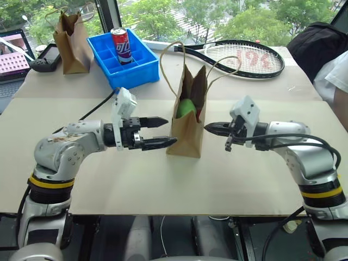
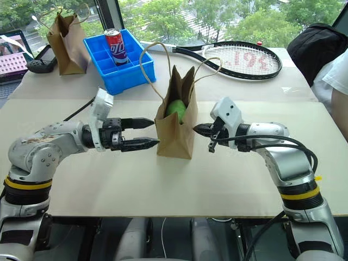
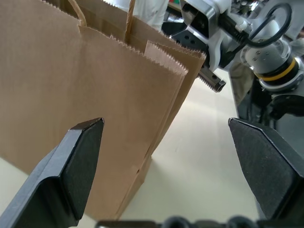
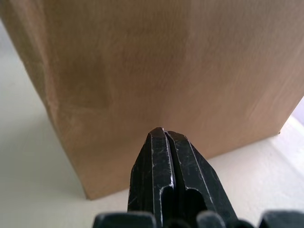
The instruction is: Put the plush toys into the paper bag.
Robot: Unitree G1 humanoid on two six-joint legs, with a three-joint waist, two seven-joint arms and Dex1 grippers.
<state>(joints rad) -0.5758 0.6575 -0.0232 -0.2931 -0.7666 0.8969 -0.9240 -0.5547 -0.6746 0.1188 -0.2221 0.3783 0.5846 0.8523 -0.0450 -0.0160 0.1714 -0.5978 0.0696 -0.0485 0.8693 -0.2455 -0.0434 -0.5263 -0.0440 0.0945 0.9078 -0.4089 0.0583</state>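
The paper bag (image 1: 187, 133) stands upright mid-table, mouth open, its two cord handles looping up. Inside it sits the lime-green plush toy (image 1: 186, 107), with a small red patch (image 1: 199, 113) next to it. My left gripper (image 1: 172, 130) is open at the bag's left side, pointing at it, with its lower fingertip at the bag's wall. In the left wrist view the bag (image 3: 95, 95) lies ahead of the spread fingers (image 3: 80, 161). My right gripper (image 1: 207, 128) is shut and empty, its tip just off the bag's right side. In the right wrist view, those closed fingers (image 4: 159, 156) face the bag's wall (image 4: 166, 61).
A blue divided bin (image 1: 126, 57) holding a red can (image 1: 121, 45) stands behind the bag. A narrower brown bag (image 1: 72, 44), a black controller (image 1: 44, 58) and a laptop (image 1: 13, 51) are at the back left. A tennis racket (image 1: 239, 58) lies at the back right. A person's sleeve (image 1: 336, 76) is at the right edge.
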